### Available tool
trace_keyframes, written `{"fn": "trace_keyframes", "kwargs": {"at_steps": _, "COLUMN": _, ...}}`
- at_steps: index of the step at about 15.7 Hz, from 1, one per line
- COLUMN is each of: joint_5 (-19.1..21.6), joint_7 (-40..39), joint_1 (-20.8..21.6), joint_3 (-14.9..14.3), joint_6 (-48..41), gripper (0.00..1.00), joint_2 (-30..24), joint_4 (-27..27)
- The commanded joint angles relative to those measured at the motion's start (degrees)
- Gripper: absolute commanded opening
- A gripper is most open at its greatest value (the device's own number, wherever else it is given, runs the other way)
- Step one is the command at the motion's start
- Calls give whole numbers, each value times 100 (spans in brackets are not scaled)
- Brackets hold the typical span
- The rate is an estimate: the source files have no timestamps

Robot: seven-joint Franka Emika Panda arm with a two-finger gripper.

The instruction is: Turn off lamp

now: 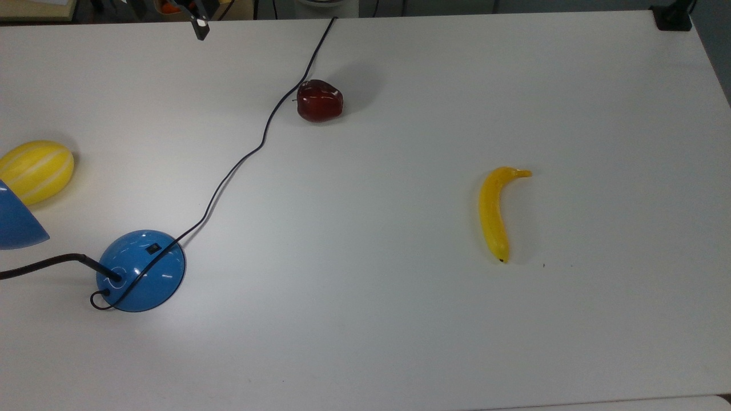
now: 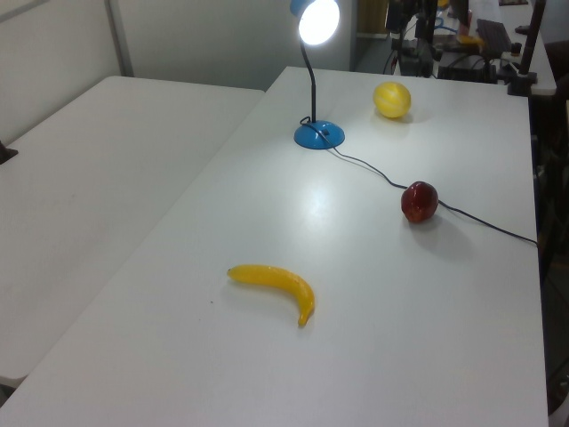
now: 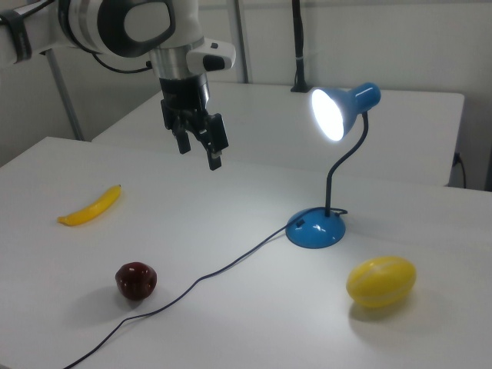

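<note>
The end effector point(image 3: 200, 146) hangs in the air above the tabletop point(image 3: 231, 231), its two dark fingers parted with a clear gap between them, gripping nothing and touching nothing. It is well apart from the lamp point(image 3: 317, 229), off to the right view's left of it.

The lamp is lit: its blue cone shade point(image 3: 344, 108) glows white at the mouth and throws a bright patch on the matte white surface. A black bendy neck point(image 3: 342, 173) curves down to a glossy blue dome base with a small black switch point(image 1: 152, 249) on its upper slope. From the base a thin black cord point(image 1: 240, 162) snakes away over the tabletop.

Just beside the lamp, on the right view's right, lies a smooth oval yellow melon point(image 3: 381, 280) with pale stripes. Along the cord, well away from the lamp, sits a shiny dark red apple point(image 3: 136, 280), close against the cord. Farther still from the lamp lies a curved yellow banana point(image 3: 91, 207). Nothing stands between the end effector and the lamp's base.
</note>
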Motion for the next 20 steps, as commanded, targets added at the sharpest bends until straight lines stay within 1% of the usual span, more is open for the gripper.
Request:
{"fn": "trace_keyframes", "kwargs": {"at_steps": 1, "joint_5": 62, "joint_7": -257, "joint_1": 49, "joint_3": -60, "joint_6": -86, "gripper": 100, "joint_2": -166, "joint_4": -115}}
{"fn": "trace_keyframes", "kwargs": {"at_steps": 5, "joint_5": 151, "joint_7": -215, "joint_1": 92, "joint_3": -34, "joint_6": -314, "gripper": 100, "joint_2": -166, "joint_4": -62}}
{"fn": "trace_keyframes", "kwargs": {"at_steps": 10, "joint_5": 169, "joint_7": -241, "joint_1": 136, "joint_3": -17, "joint_6": -306, "gripper": 100, "joint_2": -166, "joint_4": -62}}
{"fn": "trace_keyframes", "kwargs": {"at_steps": 12, "joint_5": 274, "joint_7": -250, "joint_1": 127, "joint_3": -17, "joint_6": -315, "gripper": 100, "joint_2": -166, "joint_4": -62}}
{"fn": "trace_keyframes", "kwargs": {"at_steps": 20, "joint_5": 265, "joint_7": -294, "joint_1": 127, "joint_3": -8, "joint_6": -262, "gripper": 100, "joint_2": -158, "joint_4": -71}}
